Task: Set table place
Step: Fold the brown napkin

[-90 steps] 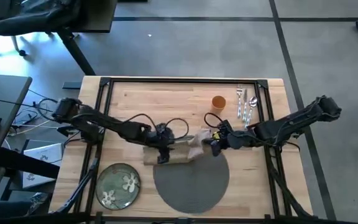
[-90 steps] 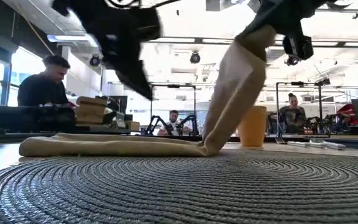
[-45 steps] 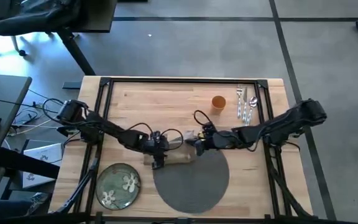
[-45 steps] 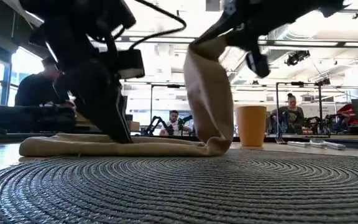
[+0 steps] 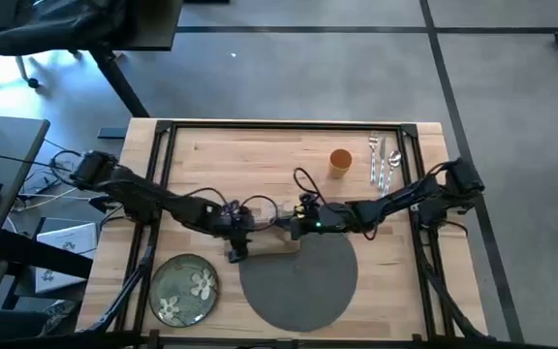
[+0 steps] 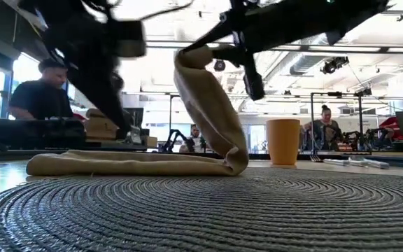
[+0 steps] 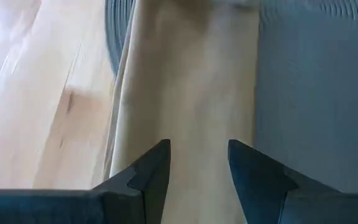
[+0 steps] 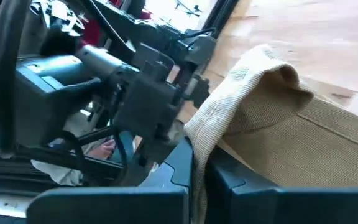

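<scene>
On the light-wood counter [image 5: 260, 155] the dark woven placemat [image 5: 298, 279] carries the tan napkin [image 6: 131, 163] along its far edge, the right hand [image 5: 301, 221] pinching one napkin end lifted and folded over, the left hand [image 7: 197, 168] spread just above the flat part, the orange cup [image 5: 340, 160] well apart.

- The whole worktop [image 5: 260, 155] is seen from straight above.
- The low view is set level on the placemat [image 6: 201, 210], facing the room.
- The napkin [image 7: 185, 93] is shown close by both wrist views, and shared with the other two.
</scene>
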